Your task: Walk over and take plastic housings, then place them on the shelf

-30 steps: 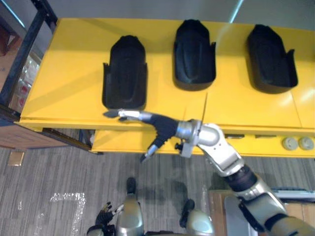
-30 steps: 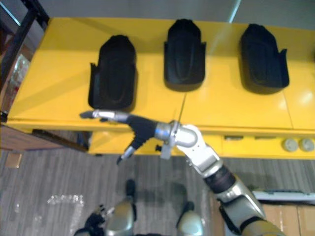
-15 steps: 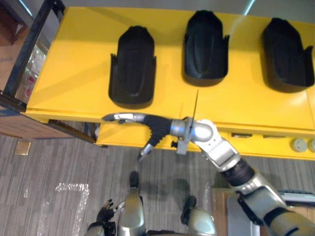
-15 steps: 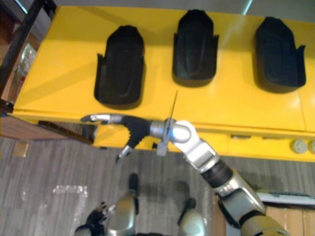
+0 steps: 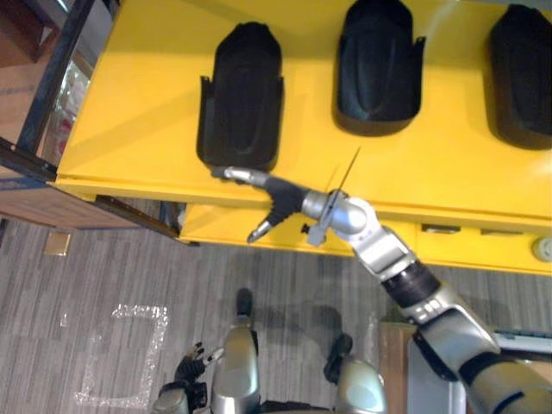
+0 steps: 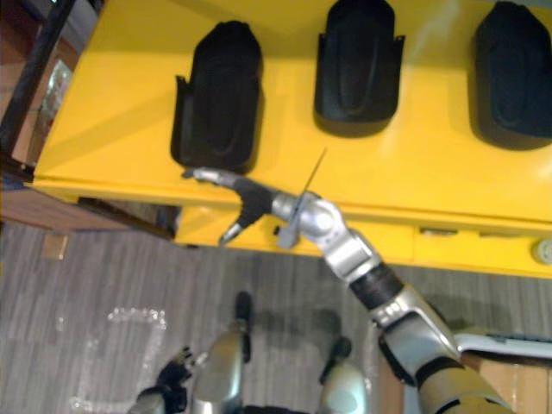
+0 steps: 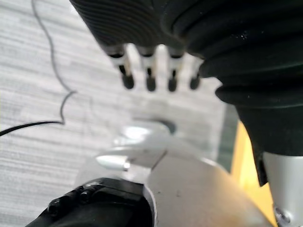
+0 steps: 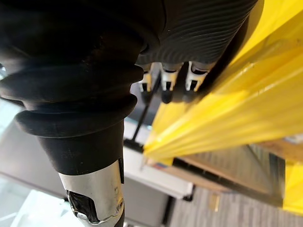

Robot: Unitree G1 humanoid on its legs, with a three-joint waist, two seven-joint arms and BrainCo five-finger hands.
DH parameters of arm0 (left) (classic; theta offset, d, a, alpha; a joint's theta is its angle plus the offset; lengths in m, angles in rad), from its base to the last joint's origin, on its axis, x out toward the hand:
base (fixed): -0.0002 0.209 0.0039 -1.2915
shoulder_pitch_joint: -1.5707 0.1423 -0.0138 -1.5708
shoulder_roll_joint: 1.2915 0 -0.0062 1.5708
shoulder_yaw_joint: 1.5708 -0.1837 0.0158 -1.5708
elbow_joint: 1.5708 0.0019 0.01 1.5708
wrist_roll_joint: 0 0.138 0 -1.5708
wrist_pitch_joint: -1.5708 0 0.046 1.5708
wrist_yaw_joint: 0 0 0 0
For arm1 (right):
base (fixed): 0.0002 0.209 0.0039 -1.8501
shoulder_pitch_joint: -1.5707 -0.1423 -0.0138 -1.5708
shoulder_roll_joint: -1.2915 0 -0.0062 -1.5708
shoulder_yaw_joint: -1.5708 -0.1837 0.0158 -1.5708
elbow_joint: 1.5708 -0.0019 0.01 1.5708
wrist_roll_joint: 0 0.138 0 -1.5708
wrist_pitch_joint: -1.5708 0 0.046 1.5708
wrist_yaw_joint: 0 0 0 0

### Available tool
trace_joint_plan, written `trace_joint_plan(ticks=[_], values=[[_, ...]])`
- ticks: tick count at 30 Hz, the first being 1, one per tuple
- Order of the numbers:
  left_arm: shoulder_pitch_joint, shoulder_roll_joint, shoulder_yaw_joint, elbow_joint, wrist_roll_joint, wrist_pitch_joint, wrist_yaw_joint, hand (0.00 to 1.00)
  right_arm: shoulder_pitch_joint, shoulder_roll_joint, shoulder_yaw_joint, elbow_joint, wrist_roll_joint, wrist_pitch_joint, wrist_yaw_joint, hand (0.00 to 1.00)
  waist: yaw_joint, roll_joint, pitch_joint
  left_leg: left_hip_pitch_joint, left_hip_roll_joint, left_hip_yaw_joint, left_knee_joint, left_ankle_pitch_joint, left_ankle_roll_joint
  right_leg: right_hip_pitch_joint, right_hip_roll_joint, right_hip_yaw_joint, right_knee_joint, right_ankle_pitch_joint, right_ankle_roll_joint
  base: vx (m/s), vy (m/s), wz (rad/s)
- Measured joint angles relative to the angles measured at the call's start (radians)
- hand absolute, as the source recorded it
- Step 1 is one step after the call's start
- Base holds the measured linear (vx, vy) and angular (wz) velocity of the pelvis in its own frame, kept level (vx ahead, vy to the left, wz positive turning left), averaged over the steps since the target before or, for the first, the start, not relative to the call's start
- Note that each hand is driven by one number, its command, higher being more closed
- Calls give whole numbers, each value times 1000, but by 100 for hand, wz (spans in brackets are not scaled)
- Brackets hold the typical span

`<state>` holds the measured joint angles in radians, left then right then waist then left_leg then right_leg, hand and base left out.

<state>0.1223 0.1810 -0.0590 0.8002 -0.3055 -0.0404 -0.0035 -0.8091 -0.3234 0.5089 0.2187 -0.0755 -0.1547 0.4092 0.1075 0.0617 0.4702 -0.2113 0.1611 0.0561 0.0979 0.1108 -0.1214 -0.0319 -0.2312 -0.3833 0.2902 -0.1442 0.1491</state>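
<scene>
Left eye view: our right hand [image 5: 278, 198] lies over the front edge of the yellow shelf [image 5: 129, 121]. Its fingers are straight, the thumb spread below, and the fingertips are at the near rim of the left housing [image 5: 241, 95]. The middle housing [image 5: 379, 65] and right housing [image 5: 522, 78] lie further along, apart. Our left hand [image 7: 142, 23] hangs low, fingers relaxed, holding nothing.

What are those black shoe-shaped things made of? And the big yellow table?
Black housings: probably moulded plastic with a matte finish, since the smooth curved walls show only dull highlights. Yellow table: maybe painted metal or board, slightly glossy, with pale light patches on it.
</scene>
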Motion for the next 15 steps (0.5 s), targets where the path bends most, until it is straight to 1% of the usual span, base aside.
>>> trace_joint_plan(ticks=[1, 3, 5, 11, 13, 14, 15], values=[[0, 0, -1, -2, 0, 0, 0, 0, -2, -1, -3, 8, 0, -5, -8, 0, 0, 1, 1, 0, 0, 0, 0, 0, 0, 0, 0, -1, 1, 0, 0, -46, -4, 1], [0, 0, -2, -4, 0, 2, 0, 0, -6, 0, -18, 36, -18, -29, -38, 0, 5, 2, 1, 0, 0, -1, 1, 0, 0, 0, -1, -2, 5, -1, 0, -36, 0, 1], [0, 0, -3, -7, 0, 6, -1, 0, -22, -3, -22, 66, -18, -39, -59, 0, 12, 2, 1, 0, 0, -1, 2, 0, 0, -2, -2, -2, 7, -2, 0, -15, 0, 0], [-1, 0, -4, -28, 0, 22, -6, 0, -88, -15, -33, 162, -18, -44, -115, 0, 24, 4, 2, -7, -2, -14, 2, 2, -2, 0, -3, -15, 10, -4, -1, -13, -6, 6], [-1, -1, -4, -33, 0, 23, -8, 0, -96, -16, -45, 174, -17, -54, -132, 0, 26, 8, 4, -18, -3, -23, 9, 2, -2, -1, -3, -25, 12, -5, -1, -2, -9, 10], [-3, -4, -4, -34, 0, 23, -12, 0, -108, -18, -52, 194, -17, -66, -138, 0, 29, 13, 7, -18, -3, -23, 10, 2, -2, -1, -3, -25, 12, -5, -1, -10, -7, 3], [-3, -5, -6, -36, 0, 23, -14, 0, -114, -19, -62, 200, -17, -67, -150, 0, 34, 18, 9, -18, -3, -23, 11, 2, -2, 0, -4, -26, 13, -5, -1, 0, 0, 0]])
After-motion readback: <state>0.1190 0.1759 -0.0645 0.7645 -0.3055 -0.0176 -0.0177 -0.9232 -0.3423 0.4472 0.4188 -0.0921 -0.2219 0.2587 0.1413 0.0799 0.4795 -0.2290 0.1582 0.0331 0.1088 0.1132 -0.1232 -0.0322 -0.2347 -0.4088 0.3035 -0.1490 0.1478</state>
